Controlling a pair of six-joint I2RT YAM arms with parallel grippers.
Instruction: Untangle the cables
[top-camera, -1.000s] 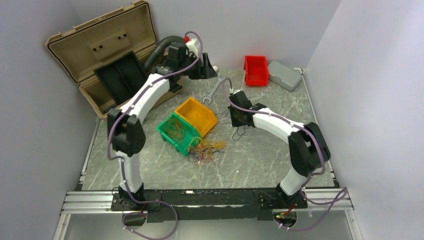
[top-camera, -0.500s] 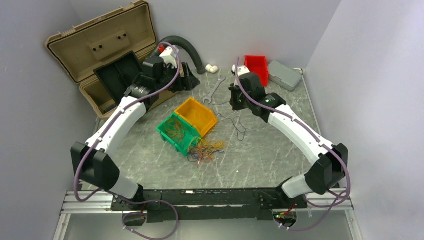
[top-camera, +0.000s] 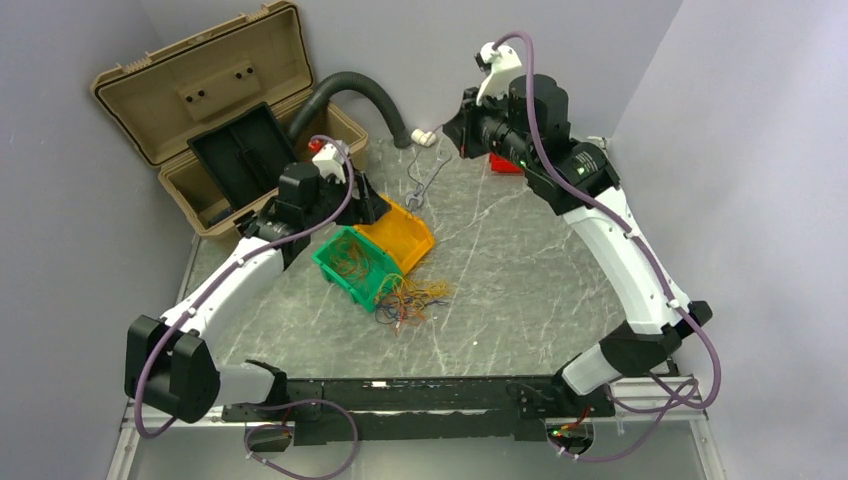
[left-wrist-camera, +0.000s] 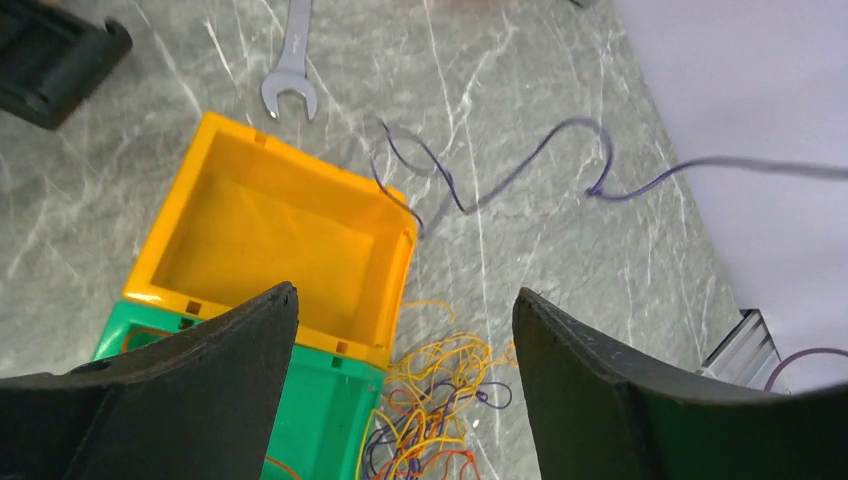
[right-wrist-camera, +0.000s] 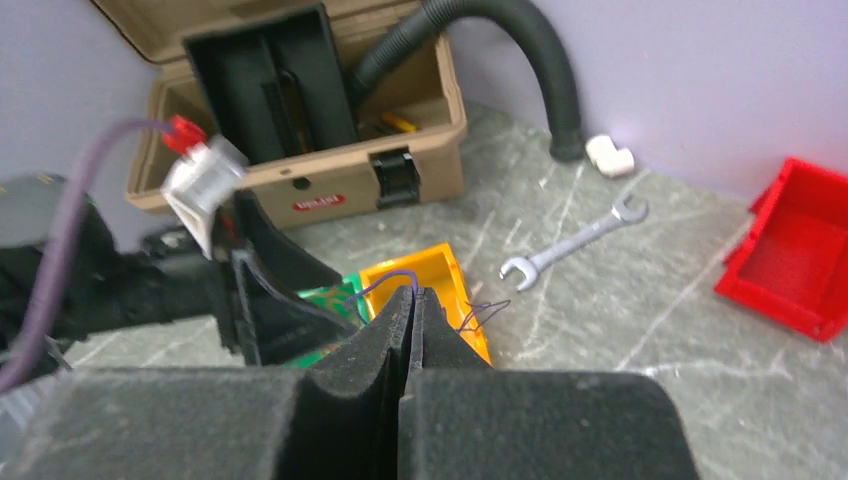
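Note:
The cables are a tangled bunch of thin orange, yellow, red and dark wires on the table by the green bin; some lie inside it. The bunch also shows in the left wrist view. My right gripper is raised high at the back and is shut on one thin dark purple wire. This wire trails through the air past the yellow bin. My left gripper hovers open and empty over the yellow bin's edge.
A wrench lies behind the yellow bin. An open tan toolbox and a ribbed dark hose stand at the back left, beside a white fitting. A red bin sits at the back right.
My right gripper rose from the table toward the back, lifting the dark wire off the surface. My left gripper swung from the back down to the yellow bin.

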